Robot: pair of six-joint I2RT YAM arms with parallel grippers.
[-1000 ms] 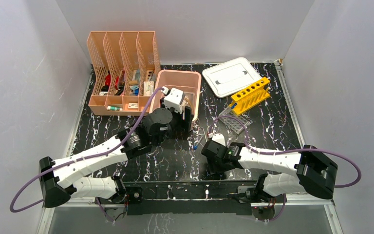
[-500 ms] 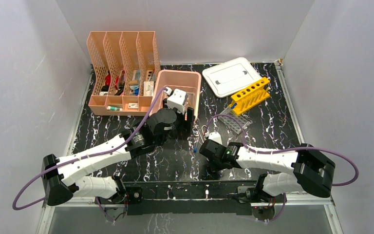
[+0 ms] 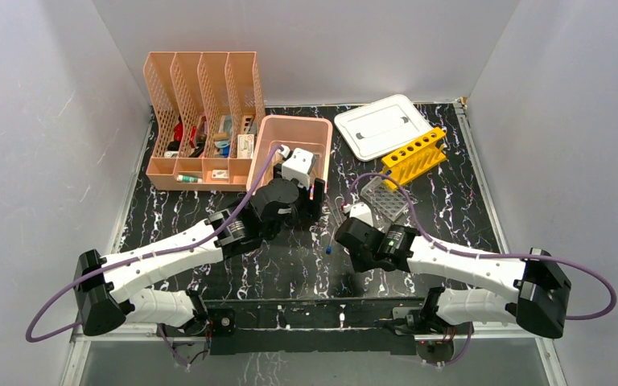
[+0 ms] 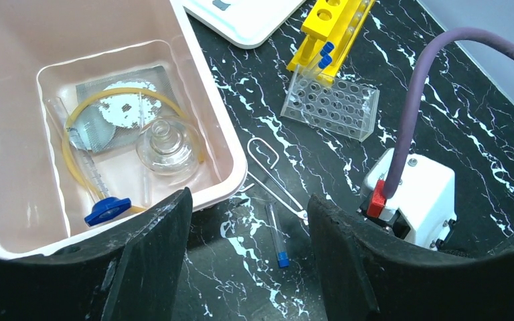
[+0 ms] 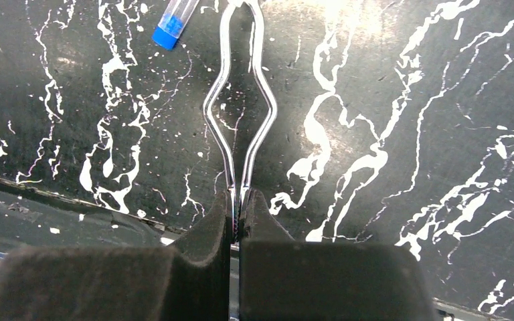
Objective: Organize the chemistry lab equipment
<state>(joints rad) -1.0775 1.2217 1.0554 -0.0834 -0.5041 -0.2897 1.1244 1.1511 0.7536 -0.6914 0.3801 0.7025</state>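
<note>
Only my right wrist view shows the right end effector (image 5: 235, 207) clamped on the tweezers (image 5: 231, 187); the left end effector (image 4: 247, 197) stands apart.

Setting: mock chemistry-lab bench in robot cell; grey walls (image 3: 48, 121), black marbled table (image 3: 467, 205). Evidence: yellow tube rack (image 3: 414, 157); clear tube rack (image 3: 388, 199); glass dish (image 4: 167, 144) in pink tub (image 3: 294, 121).

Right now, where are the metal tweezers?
In the right wrist view the metal tweezers are pinched by the right gripper, over the black table beside a blue-capped tube, near the pink tub.
</note>
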